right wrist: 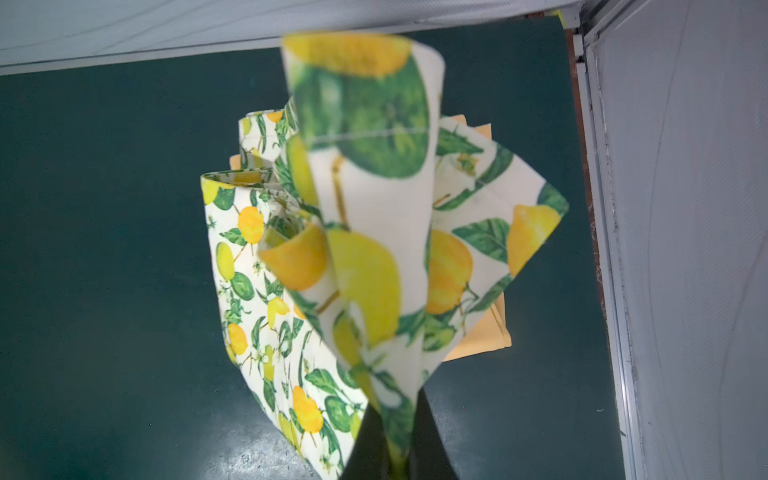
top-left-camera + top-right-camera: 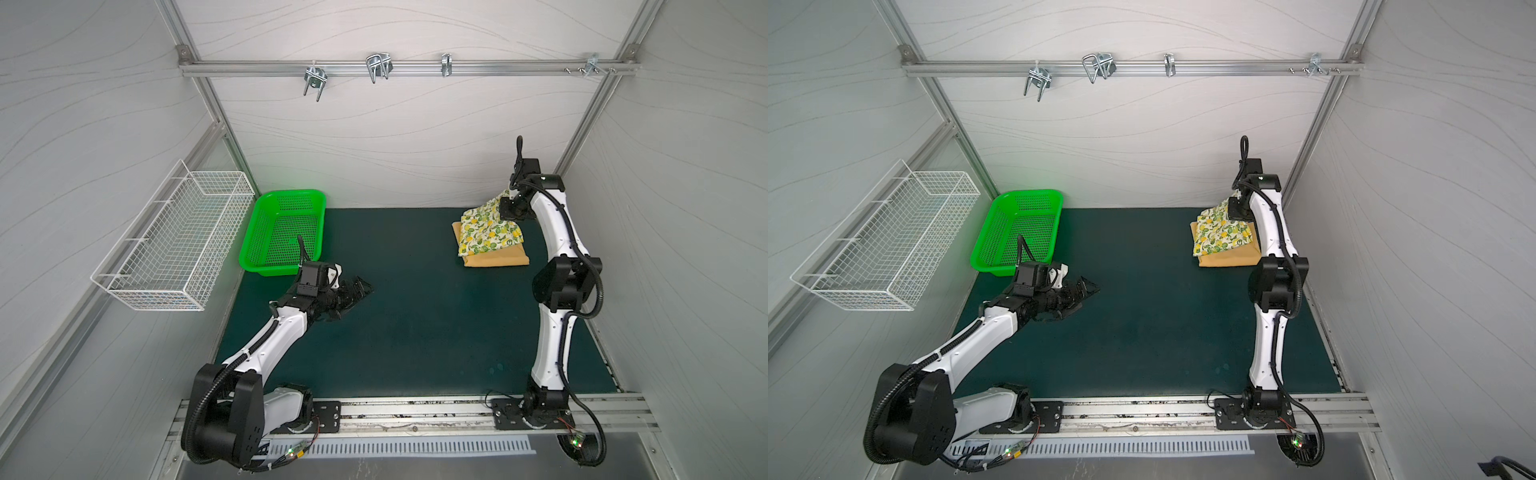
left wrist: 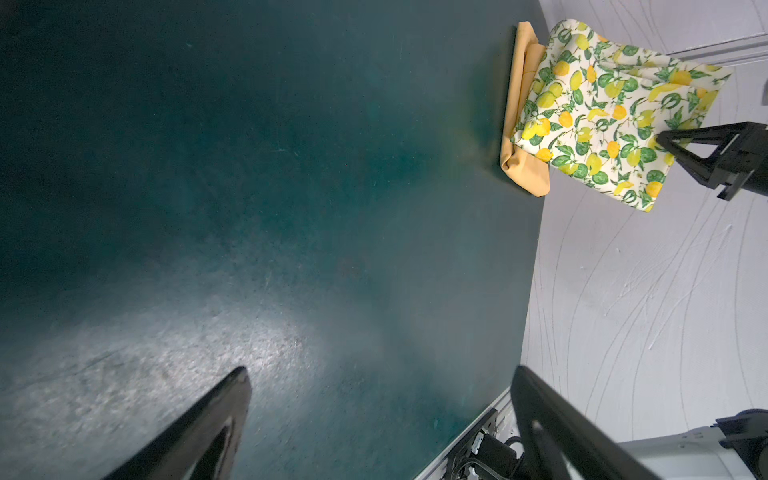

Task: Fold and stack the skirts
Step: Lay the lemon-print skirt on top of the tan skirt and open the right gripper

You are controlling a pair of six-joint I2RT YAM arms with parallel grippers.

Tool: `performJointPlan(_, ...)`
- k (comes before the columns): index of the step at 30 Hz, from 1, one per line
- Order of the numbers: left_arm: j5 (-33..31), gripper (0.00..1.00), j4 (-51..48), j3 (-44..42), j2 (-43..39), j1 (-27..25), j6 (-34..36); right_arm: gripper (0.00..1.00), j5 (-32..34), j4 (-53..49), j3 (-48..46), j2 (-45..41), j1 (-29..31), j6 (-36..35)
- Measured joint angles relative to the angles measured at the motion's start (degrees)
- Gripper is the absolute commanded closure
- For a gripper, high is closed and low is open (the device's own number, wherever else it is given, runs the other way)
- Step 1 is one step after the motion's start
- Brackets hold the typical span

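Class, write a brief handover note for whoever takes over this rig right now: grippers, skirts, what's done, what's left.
Left gripper: open, empty, above the mat, near the green basket.
Right gripper: shut on a raised edge of the lemon skirt.
Skirts: mustard skirt folded at the mat's far right; lemon skirt lies on it.
Done: mustard fold, stacking.
To do: probably lay the raised edge down neatly, then release.

mat centre open, basket left, skirts right

The lemon skirt hides most of the mustard skirt; its lifted fold is blurred in the right wrist view, the right pincer cut off.
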Motion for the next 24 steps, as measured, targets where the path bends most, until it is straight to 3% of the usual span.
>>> performJointPlan(9, -0.20, 0.02, -0.61, 0.07, 0.61, 0.00, 0.17, 0.97, -0.17, 0.28, -0.98, 6.78, -2.43, 0.98)
performJointPlan(14, -0.55, 0.02, -1.95, 0.74, 0.66, 0.00, 0.46, 0.77, -0.70, 1.33, -5.14, 6.88, -4.39, 2.47)
performJointPlan(21, -1.60, 0.01, -4.42, 3.30, 0.85, 0.00, 1.53, 0.59, -2.08, 2.60, -6.08, 6.69, -6.47, 3.50)
performJointPlan(24, -2.12, 0.01, -6.43, 5.57, 0.87, 0.00, 2.01, 0.57, -3.82, 2.93, -6.12, 5.64, -6.51, 3.98)
